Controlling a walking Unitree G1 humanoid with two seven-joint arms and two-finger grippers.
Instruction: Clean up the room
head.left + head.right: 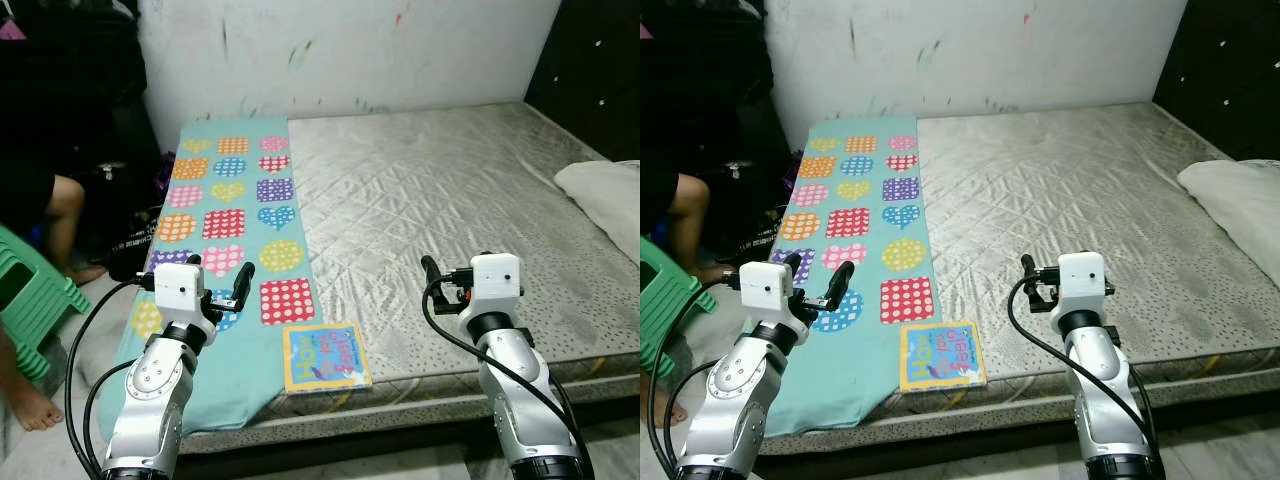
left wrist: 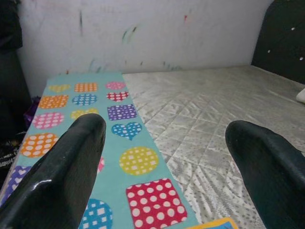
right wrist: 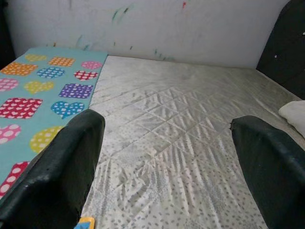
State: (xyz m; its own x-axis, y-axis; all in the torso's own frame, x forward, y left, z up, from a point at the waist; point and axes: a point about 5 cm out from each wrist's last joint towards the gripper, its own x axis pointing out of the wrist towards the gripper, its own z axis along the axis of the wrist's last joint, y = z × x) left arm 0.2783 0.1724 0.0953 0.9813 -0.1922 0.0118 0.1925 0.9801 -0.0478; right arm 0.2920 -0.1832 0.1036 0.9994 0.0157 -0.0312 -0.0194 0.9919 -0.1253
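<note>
A thin, square picture book [image 1: 326, 357] with a yellow border and blue cover lies flat at the near edge of a bare mattress [image 1: 450, 200], at about 6 o'clock in the head views, its left side touching a teal mat [image 1: 225, 250]. The mat, a long smooth strip printed with dotted and checked hearts, circles and squares, runs up the mattress's left side toward the paint-streaked white wall [image 1: 350, 50]. The mattress is silver-grey, quilted in diamonds. A white pillow [image 1: 610, 200] rests at 3 o'clock. The left claw [image 1: 215, 285] hovers over the mat's near end, fingers spread; the right claw [image 3: 167, 167] hangs above the quilting, fingers likewise spread. A person's bare leg [image 1: 65, 215] and a green plastic stool [image 1: 30, 305] sit at 9 o'clock.
</note>
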